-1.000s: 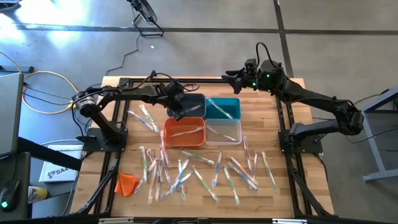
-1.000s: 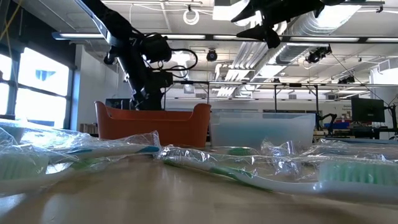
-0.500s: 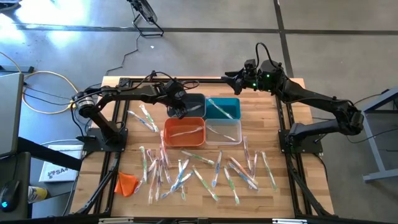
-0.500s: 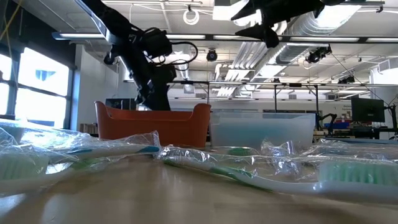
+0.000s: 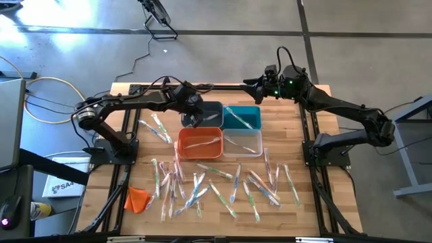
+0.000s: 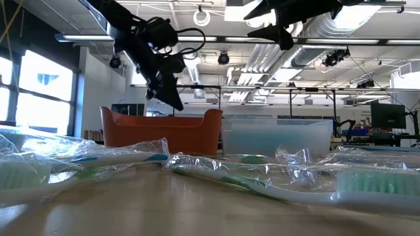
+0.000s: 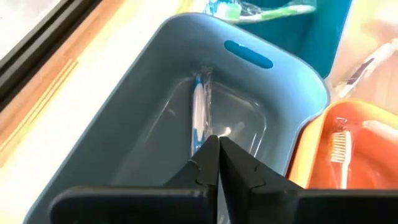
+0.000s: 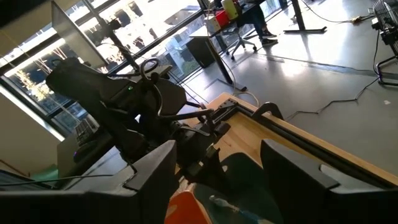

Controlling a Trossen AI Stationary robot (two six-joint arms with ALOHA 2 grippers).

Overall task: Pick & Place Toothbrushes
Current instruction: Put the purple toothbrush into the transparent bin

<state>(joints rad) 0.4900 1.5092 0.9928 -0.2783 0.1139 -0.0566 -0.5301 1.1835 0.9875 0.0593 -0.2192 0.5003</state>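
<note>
We count four bins in a two-by-two block: one dark grey bin (image 5: 210, 112), one teal bin (image 5: 243, 117), one orange bin (image 5: 200, 142) and one clear bin (image 5: 243, 142). Loose toothbrushes (image 5: 223, 185) on the table (image 5: 310, 202) look like roughly two dozen, can't pin it exactly. Plus one orange lump (image 5: 138, 198) and two arms.

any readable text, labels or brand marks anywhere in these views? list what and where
White pad or box on the floor left of the table: dark lettering, too small and blurred to read.
Toothbrushes in clear wrappers: no legible print in any view.
Grey bin, orange bin, teal bin: no labels visible.
Nothing else carries readable text.
</note>
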